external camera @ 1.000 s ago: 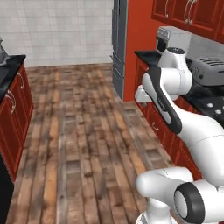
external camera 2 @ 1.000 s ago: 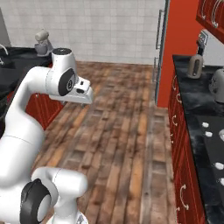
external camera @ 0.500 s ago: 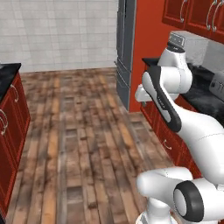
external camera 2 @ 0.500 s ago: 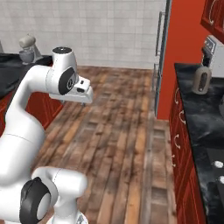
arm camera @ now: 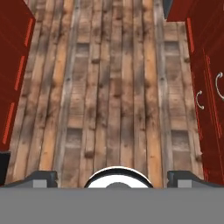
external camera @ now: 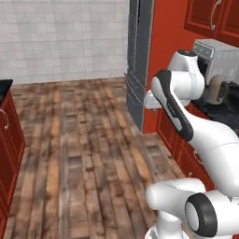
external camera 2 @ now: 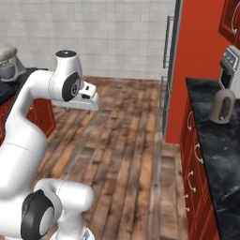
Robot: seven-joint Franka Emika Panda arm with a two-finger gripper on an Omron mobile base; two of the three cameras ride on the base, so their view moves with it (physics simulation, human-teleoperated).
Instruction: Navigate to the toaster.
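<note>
The toaster is out of view. My gripper (arm camera: 113, 178) hangs over the wooden floor (arm camera: 113, 78), pointing down at it. Its two dark fingertips (arm camera: 41, 177) stand far apart with nothing between them, so it is open. The hand sits at the end of the folded white arm, in front of the red panel in the left base view (external camera: 150, 99) and over the floor in the right base view (external camera 2: 88, 99).
A grey fridge (external camera: 137, 70) and a tall red panel (external camera 2: 201, 42) stand ahead on the right. Past them a black counter (external camera 2: 220, 154) on red cabinets carries a beige kettle (external camera 2: 221, 105) and a silver machine (external camera 2: 229, 63). A red cabinet (external camera: 7, 135) flanks the left.
The whole picture has shifted, so the base has driven: fridge and red panel are now nearer, and the cooktop end of the counter has slid out on the right. The arm's pose is unchanged.
</note>
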